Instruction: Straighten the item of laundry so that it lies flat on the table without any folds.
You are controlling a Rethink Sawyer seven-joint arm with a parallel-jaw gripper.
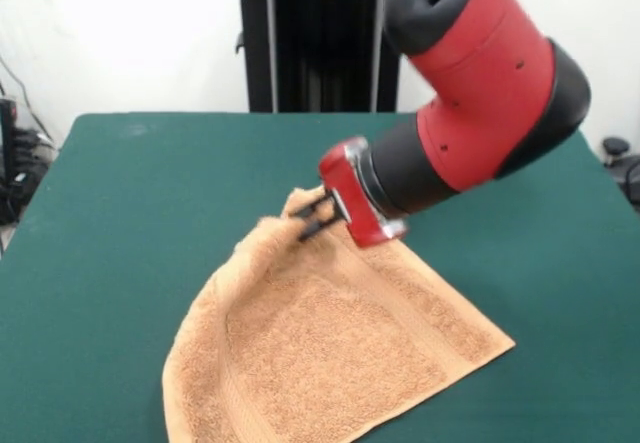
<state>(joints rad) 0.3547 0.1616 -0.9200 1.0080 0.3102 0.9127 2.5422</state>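
Sawyer arm with gripper [305, 218] angled low over the green table [120, 213]. The two dark fingers [312, 226] are closed on the raised far corner of the peach hand towel [330, 353]. Below and in front of the jaws, the towel spreads nearly flat, its left edge rolled inward.

Arm [480, 93] low, angled sideways; jaws close together, slanting down.
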